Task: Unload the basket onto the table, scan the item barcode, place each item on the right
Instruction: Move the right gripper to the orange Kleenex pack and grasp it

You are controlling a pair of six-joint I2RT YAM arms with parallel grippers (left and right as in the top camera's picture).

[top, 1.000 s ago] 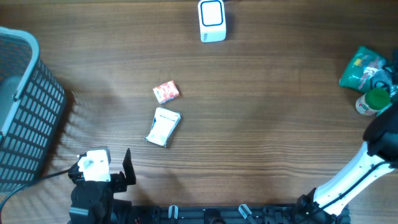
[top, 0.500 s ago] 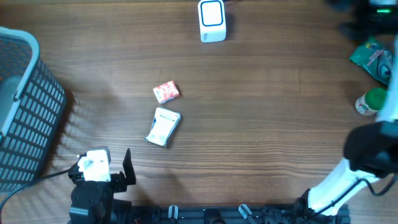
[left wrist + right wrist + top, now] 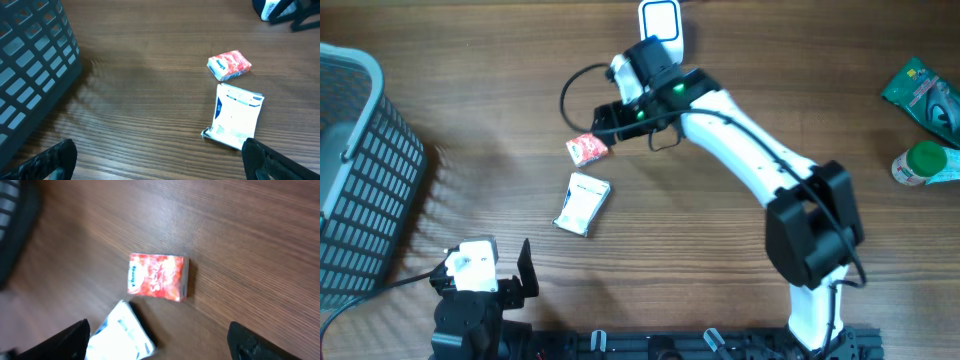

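A small red packet lies on the wooden table, and a white packet lies just below it. My right gripper hovers open just up and right of the red packet, holding nothing. In the right wrist view the red packet lies ahead of the open gripper, and the white packet sits by the left finger. The white scanner stands at the far edge, partly hidden by the right arm. My left gripper rests open at the front left. In its view both packets lie ahead.
A dark mesh basket stands at the left edge; the left wrist view shows it close by. At the far right lie a green bag and a green-capped bottle. The right arm stretches diagonally across the table's middle.
The right arm has swung from the far right edge across the table and now hovers by the red packet. The green bag lies further up at the right. The left arm has not moved.
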